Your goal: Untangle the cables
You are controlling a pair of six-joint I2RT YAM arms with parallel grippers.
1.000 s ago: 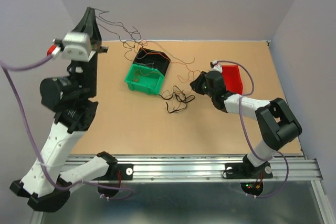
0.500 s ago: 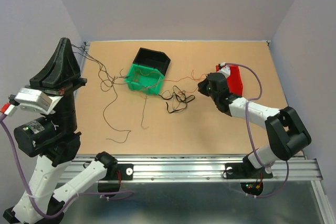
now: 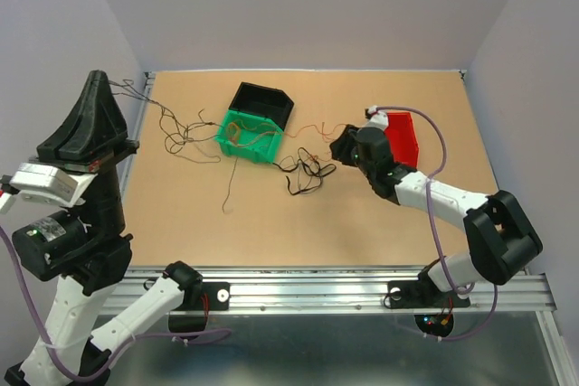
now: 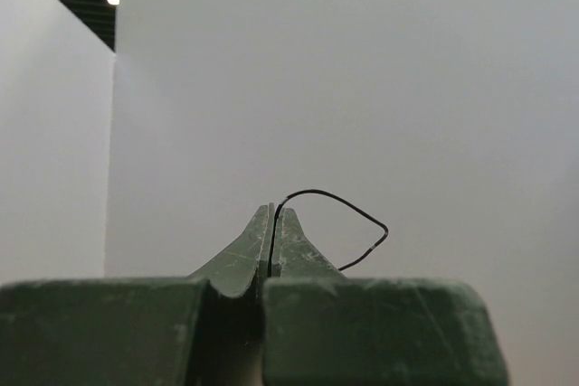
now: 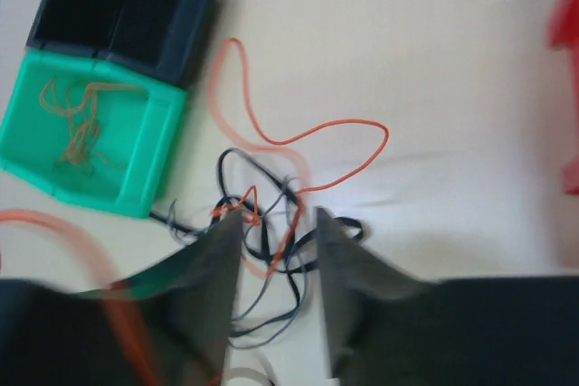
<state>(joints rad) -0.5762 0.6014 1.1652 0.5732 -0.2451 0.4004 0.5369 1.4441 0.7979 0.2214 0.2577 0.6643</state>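
My left gripper (image 3: 96,77) is raised at the far left edge of the table, fingers pointing up. In the left wrist view it (image 4: 272,211) is shut on a thin black cable (image 4: 348,202) that loops out of the tips. Thin brown and black cables (image 3: 185,133) trail from it across the table to the green bin. A small tangle of black and orange-red cables (image 3: 303,172) lies mid-table. My right gripper (image 3: 340,145) is just right of it. In the right wrist view it (image 5: 278,220) is open over the tangle (image 5: 271,264), holding nothing. An orange-red cable (image 5: 308,137) loops beyond.
A green bin (image 3: 262,144) with brown wires inside touches a black bin (image 3: 262,104) behind it; both show in the right wrist view, green (image 5: 145,146) and black (image 5: 127,6). A red bin (image 3: 403,137) stands behind my right gripper. A loose strand (image 3: 230,189) lies near the green bin.
My left arm moved a little left and towards the front, dragging the thin cables left. My right gripper moved slightly towards the tangle.
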